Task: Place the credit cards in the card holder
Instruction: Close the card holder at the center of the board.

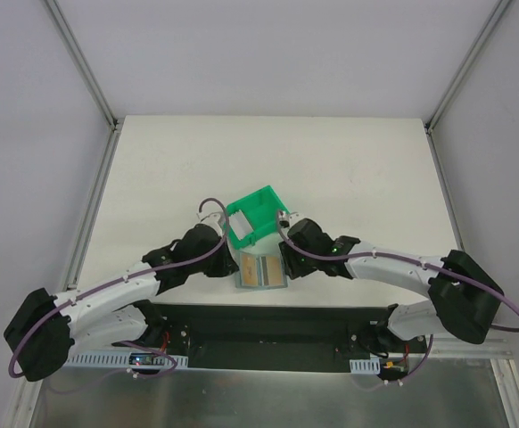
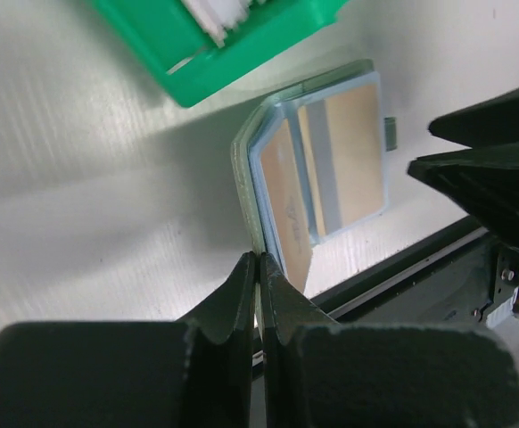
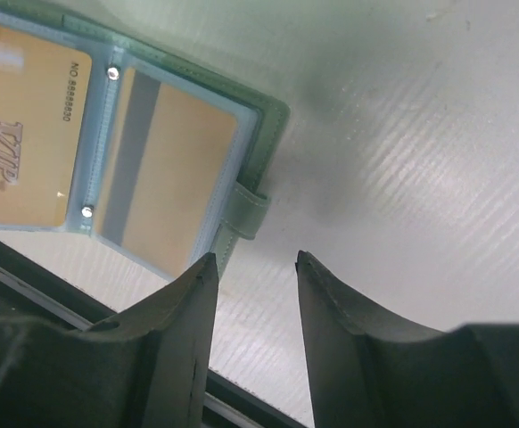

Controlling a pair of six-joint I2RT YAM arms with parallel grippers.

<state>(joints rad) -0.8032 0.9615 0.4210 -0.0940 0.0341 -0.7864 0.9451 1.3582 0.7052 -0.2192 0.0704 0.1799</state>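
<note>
Near desk (image 1: 349, 169) edge: left fingers (image 2: 252, 272) clenched on the raised leaf of the open card holder (image 2: 244, 174); right fingers (image 3: 206, 272) parted, empty, beside its clasp tab. Two tan credit cards (image 3: 28, 134) sit pocketed, one reading "VIP" and "NO 8888…". Next, likely: a thin-edge pinch on the holder beside that tab, by the right fingers.

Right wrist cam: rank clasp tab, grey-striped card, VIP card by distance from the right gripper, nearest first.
From the right gripper:
1. clasp tab, on the card holder edge, just ahead of the fingertips.
2. grey-striped card, in the pocket next to the tab.
3. VIP card, far pocket, left of view.
</note>
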